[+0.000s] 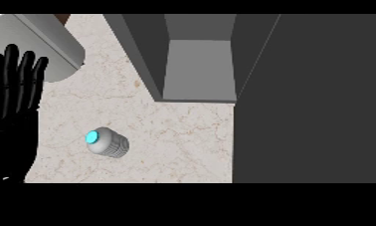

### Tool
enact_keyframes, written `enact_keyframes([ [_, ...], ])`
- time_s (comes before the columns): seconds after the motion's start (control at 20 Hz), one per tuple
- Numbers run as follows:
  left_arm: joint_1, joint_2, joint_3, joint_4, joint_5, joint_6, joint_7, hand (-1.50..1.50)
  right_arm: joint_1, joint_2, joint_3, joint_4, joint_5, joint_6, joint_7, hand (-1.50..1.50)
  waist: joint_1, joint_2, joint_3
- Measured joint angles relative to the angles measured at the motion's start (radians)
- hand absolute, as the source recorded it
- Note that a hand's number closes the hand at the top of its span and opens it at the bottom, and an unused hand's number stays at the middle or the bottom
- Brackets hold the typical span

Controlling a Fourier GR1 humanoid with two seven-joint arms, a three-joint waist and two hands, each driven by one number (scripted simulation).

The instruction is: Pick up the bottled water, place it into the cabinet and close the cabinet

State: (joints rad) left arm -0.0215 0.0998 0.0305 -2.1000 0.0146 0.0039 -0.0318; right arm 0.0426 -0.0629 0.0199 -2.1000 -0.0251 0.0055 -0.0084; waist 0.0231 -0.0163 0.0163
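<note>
You are facing the pick-up: left hand [16, 120] is resting open and empty at nine o'clock, bottled water [108, 142] waiting untouched at seven, calling for a reach and grasp.

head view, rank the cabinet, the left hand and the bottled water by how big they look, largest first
1. cabinet, far the largest.
2. left hand, cut off by the view's left edge and likely nearer the camera, so unsure.
3. bottled water, smallest, seen from above.
</note>
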Motion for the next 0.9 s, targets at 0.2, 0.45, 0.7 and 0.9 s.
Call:
enact_keyframes([
  [0.2, 0.034, 0.034, 0.035, 0.006, 0.087, -0.084, -0.035, -1.50, 0.036, 0.000, -0.002, -0.031, -0.005, 0.009, -0.010, -1.50, -0.015, 0.009, -0.011],
  [0.45, 0.109, 0.072, 0.069, 0.053, 0.285, -0.216, -0.004, -1.50, 0.149, -0.019, 0.076, -0.106, -0.064, 0.098, 0.017, -1.50, -0.023, 0.011, -0.015],
  [0.7, 0.178, 0.121, 0.120, -0.006, 0.466, -0.272, 0.123, -1.50, 0.236, -0.049, 0.124, -0.258, -0.140, 0.149, 0.120, -1.50, -0.023, 0.012, -0.016],
  [0.9, 0.221, 0.158, 0.186, -0.056, 0.553, -0.287, 0.192, -1.50, 0.322, -0.062, 0.144, -0.320, -0.151, 0.182, 0.132, -1.50, -0.024, 0.012, -0.016],
])
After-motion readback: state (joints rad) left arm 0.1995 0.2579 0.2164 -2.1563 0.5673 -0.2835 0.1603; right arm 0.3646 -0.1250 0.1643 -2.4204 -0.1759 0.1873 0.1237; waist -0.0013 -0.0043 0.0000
